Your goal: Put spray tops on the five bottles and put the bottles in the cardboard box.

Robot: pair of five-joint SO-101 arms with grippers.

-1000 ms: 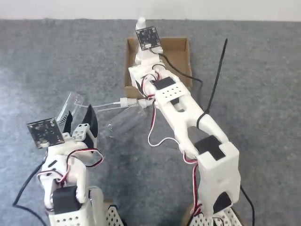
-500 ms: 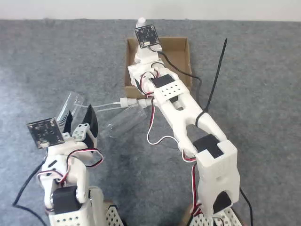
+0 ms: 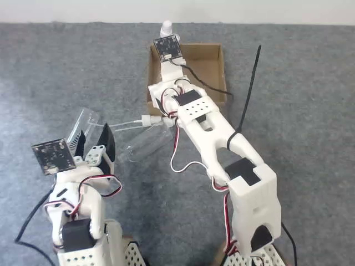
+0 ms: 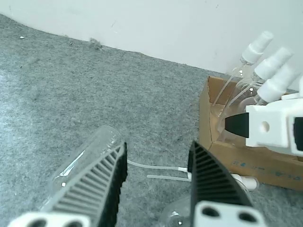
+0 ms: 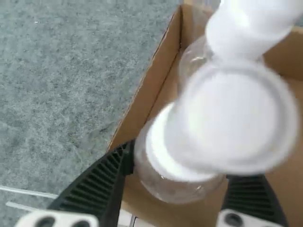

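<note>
- The left gripper (image 3: 94,141), lower left in the high view, has its jaws wide apart and holds nothing.
- A clear plastic bottle (image 3: 83,122) lies on the grey carpet (image 3: 305,111) beside one jaw.
- The right gripper (image 5: 177,175) releases a clear bottle with a white spray top (image 5: 227,118) over the brown cardboard box (image 3: 213,61), top middle.

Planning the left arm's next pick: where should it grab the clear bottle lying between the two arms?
Probably mid-body, from above, straddling its round wall: the clear bottle lies flat on the carpet, slanting toward the cardboard box.
</note>
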